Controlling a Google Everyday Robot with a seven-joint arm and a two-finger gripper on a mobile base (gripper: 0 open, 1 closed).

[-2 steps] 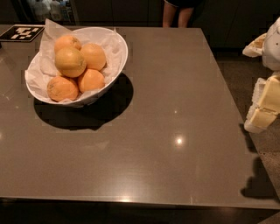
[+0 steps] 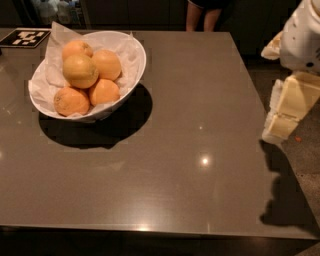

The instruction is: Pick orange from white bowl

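The white bowl [image 2: 135,65], lined with crumpled white paper, stands on the far left part of the dark table [image 2: 190,150]. The orange [image 2: 80,70], paler and yellower, lies on top in the middle of the bowl. Several deeper-orange fruits lie around it, such as one in front [image 2: 71,101] and one on the right [image 2: 106,64]. My gripper [image 2: 281,124] hangs as a cream-white arm end off the table's right edge, far to the right of the bowl and touching nothing.
A black-and-white marker tag [image 2: 25,37] lies at the table's far left corner. A person's legs [image 2: 202,15] stand behind the far edge. The table's right edge runs just left of my arm, with the floor [image 2: 305,170] beyond it.
My arm at the right has moved a little to the left and upward, toward the table's edge. The bowl and the fruits have not moved.
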